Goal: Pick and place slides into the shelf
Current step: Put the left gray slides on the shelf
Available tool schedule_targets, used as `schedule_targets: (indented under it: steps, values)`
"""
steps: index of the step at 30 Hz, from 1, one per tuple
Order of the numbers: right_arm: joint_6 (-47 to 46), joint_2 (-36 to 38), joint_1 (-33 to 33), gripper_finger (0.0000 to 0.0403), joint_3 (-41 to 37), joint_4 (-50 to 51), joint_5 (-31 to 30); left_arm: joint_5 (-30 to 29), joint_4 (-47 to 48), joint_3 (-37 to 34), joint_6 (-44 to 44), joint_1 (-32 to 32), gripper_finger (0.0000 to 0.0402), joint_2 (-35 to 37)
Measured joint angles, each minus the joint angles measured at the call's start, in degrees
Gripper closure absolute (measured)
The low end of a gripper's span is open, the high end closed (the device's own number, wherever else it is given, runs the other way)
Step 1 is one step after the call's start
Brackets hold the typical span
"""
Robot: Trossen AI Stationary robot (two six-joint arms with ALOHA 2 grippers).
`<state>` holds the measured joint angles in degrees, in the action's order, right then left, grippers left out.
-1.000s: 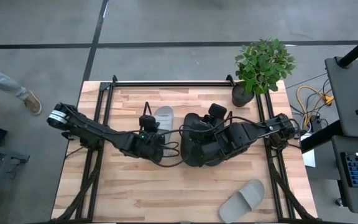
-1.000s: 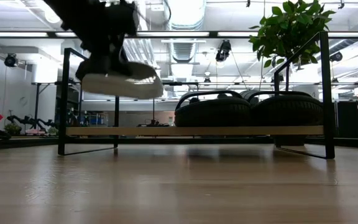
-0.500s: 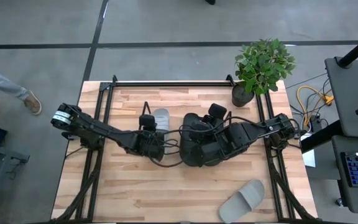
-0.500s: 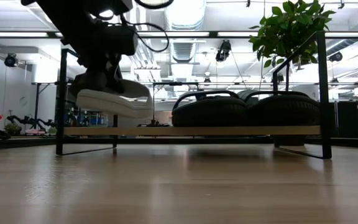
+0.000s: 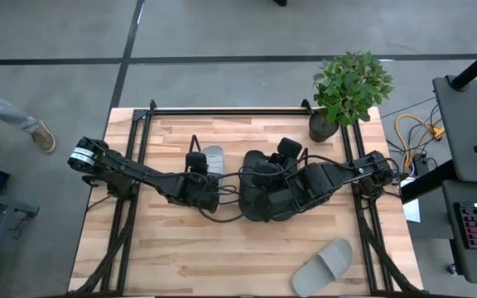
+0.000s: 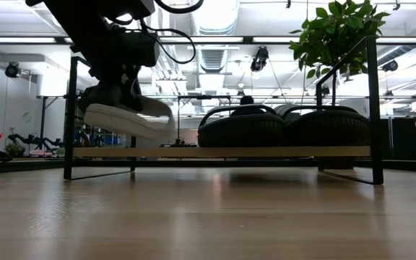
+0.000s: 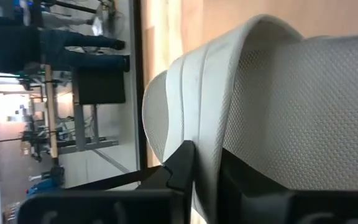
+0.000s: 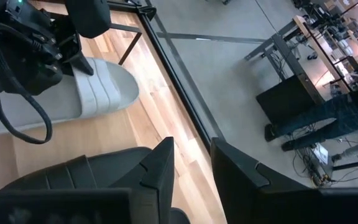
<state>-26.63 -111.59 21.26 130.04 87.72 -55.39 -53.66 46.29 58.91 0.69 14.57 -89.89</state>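
My left gripper (image 5: 204, 168) is shut on a light grey slide (image 5: 214, 155), held over the left end of the shelf (image 6: 222, 152). In the low view this slide (image 6: 125, 120) hangs tilted just above the board. Two black slides (image 6: 240, 130) (image 6: 329, 126) stand side by side on the shelf's board. My right gripper (image 8: 191, 168) hovers open above the black slides (image 5: 259, 194), nothing between its fingers. A second grey slide (image 5: 323, 266) lies on the table near the front right. My left gripper pinches the grey slide's ribbed strap (image 7: 211, 134) at its edge between the two fingers (image 7: 180, 167), one on either face of the strap. It comes slanting down from the table's left. The slide is clear of the board and tilted, with the end toward the black slides lower.
A potted plant (image 5: 348, 89) stands at the table's far right corner. Black rail frames (image 5: 222, 110) run along the far edge and both sides. A person's leg and shoe (image 5: 31, 131) show on the floor left of the table. Bare wood lies near the front.
My left gripper has come down toward the shelf's left end with the grey slide. The slide hung nearly level a second ago and now tips, its end toward the black slides lower. My right gripper has kept still.
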Motion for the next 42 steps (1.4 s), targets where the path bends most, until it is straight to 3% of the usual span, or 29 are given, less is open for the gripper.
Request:
schedule_targets:
  steps: [5, 18, 25, 33, 38, 40, 42]
  values:
    - [0.0, 0.0, 0.0, 0.0306, 0.0, -0.1, 0.0, 4.1, 0.9, 0.6, -1.2, 0.0, 0.0341, 0.0]
    - [-0.4, 0.0, 0.0, 0.0314, 0.0, -0.1, 0.1, 7.6, 3.3, 1.5, -1.6, -0.1, 0.0201, 0.2]
    - [-0.4, 0.0, 0.0, 0.031, 0.0, -0.1, 0.0, 14.5, 6.4, 4.8, -1.6, -0.3, 0.014, 0.6]
    - [-0.4, 0.0, 0.0, 0.0317, -0.1, -0.1, 0.0, 16.0, 12.7, 11.1, -1.1, 0.1, 0.013, 0.9]
    - [-0.4, 0.0, 0.0, 0.0314, -0.1, 0.0, 0.5, 25.7, 13.4, 13.2, -2.1, 0.2, 0.0142, 1.0]
    - [-1.1, 0.0, 0.0, 0.0314, -0.1, 0.2, 1.9, 31.0, 15.6, 13.6, -4.2, 0.2, 0.0163, 1.4]
    - [-3.0, 0.0, 0.0, 0.0317, -0.1, 1.3, 4.0, 32.4, 16.6, 13.8, -4.5, 0.3, 0.0195, 2.6]
